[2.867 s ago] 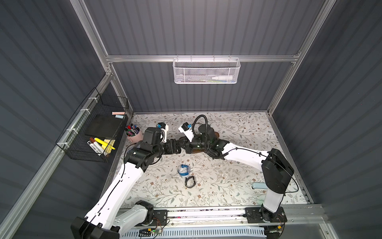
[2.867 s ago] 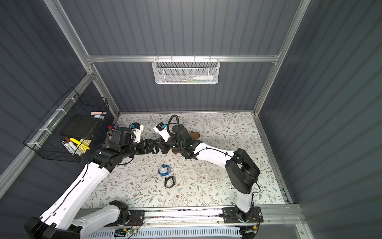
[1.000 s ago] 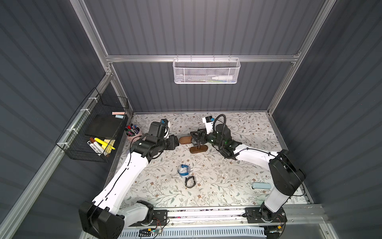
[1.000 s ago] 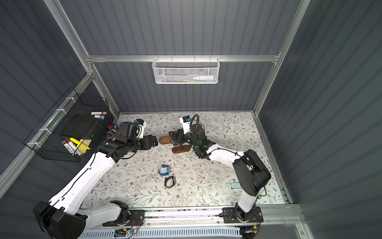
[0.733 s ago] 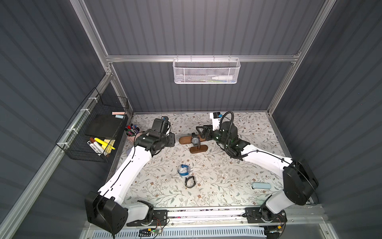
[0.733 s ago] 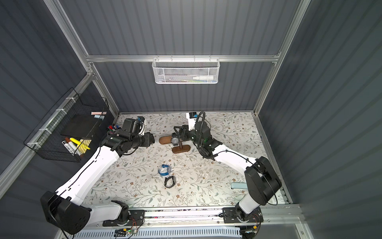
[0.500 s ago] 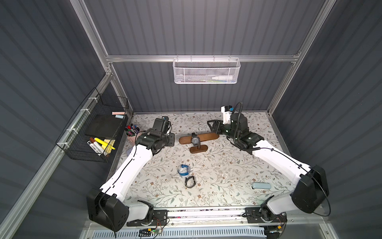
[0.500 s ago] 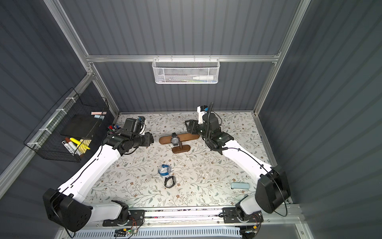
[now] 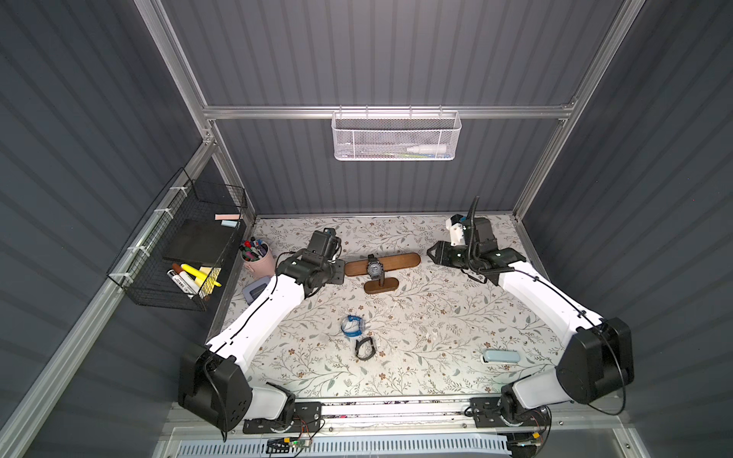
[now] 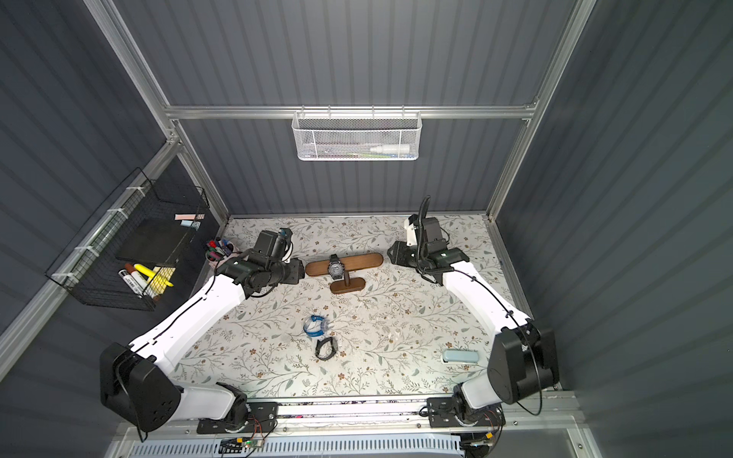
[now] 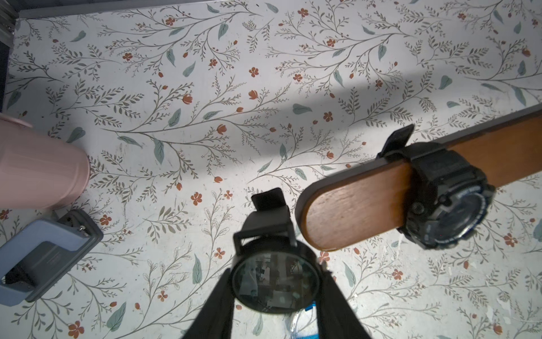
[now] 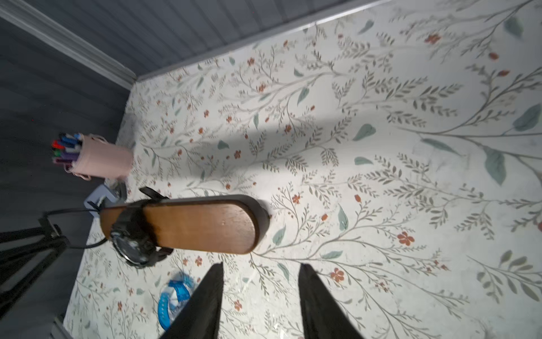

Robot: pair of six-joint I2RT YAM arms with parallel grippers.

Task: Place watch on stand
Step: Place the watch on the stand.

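In both top views the stand (image 9: pixel 400 261) sits upright near the middle of the table's (image 9: pixel 436 317) back edge. A chunky black watch (image 9: pixel 375 267) is wrapped round its bar close to the post, where it should hang balanced. The left gripper (image 9: pixel 337 273) hovers just off the bar's left end, and the right gripper (image 10: pixel 390 253) sits off the right end, apart from the wood. Toward the table's middle lie a blue watch (image 9: pixel 352 326) and a black band (image 9: pixel 365 349). A pink pen cup (image 9: pixel 258 257) stands at the left edge, and a pale blue stapler (image 9: pixel 500 357) lies near the front right corner.

In the left wrist view the left gripper is clamped on a round-faced watch (image 11: pixel 275 281), glass toward the camera, with its strap end just beside the rounded bar end. It is likely lined up to slide on. The chunky watch further along the bar limits how far it can travel. A grey hole punch (image 11: pixel 44 258) lies beside the cup, clear of the path.

In the right wrist view the right gripper's jaws stand parted with only the floral table between them. They hold nothing and point toward the bar's free end, perhaps to steady the stand.
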